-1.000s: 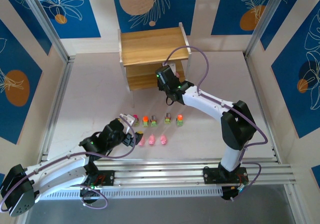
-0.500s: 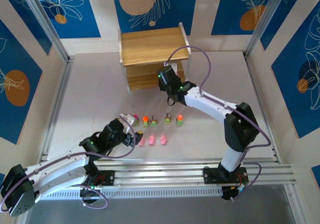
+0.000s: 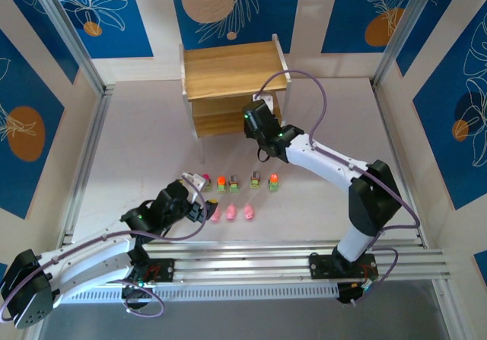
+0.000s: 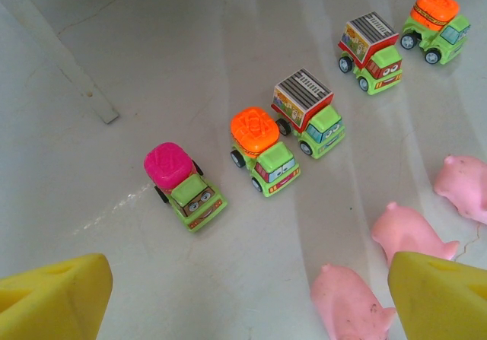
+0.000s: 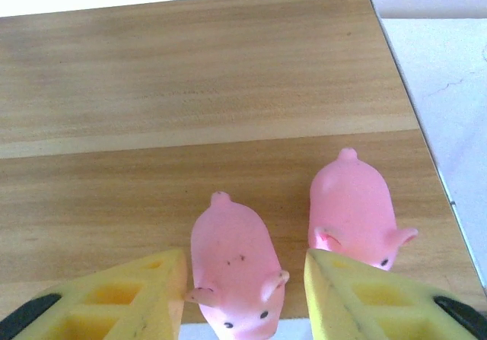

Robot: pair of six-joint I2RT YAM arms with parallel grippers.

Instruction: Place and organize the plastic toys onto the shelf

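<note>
On the shelf (image 3: 232, 70), two pink pig toys stand side by side near the right front edge of a wooden board (image 5: 190, 89). My right gripper (image 5: 245, 279) straddles the left pig (image 5: 232, 256). Its yellow fingers are open, and a gap shows on the pig's right side. The other pig (image 5: 352, 199) stands just right of it. On the table, five green trucks (image 3: 234, 182) form a row, with three pink pigs (image 3: 232, 213) in front. My left gripper (image 4: 247, 279) hovers open above them, next to the nearest pig (image 4: 350, 298) and the pink-topped truck (image 4: 185, 178).
The shelf's white leg (image 4: 65, 66) stands to the far left of the trucks. Metal rails (image 3: 84, 165) and blue patterned walls (image 3: 456, 112) enclose the table. The right arm (image 3: 327, 161) stretches across the middle right.
The right gripper's fingers have spread apart from the left pig on the shelf, and the right wrist has drawn back slightly. The left arm has not moved.
</note>
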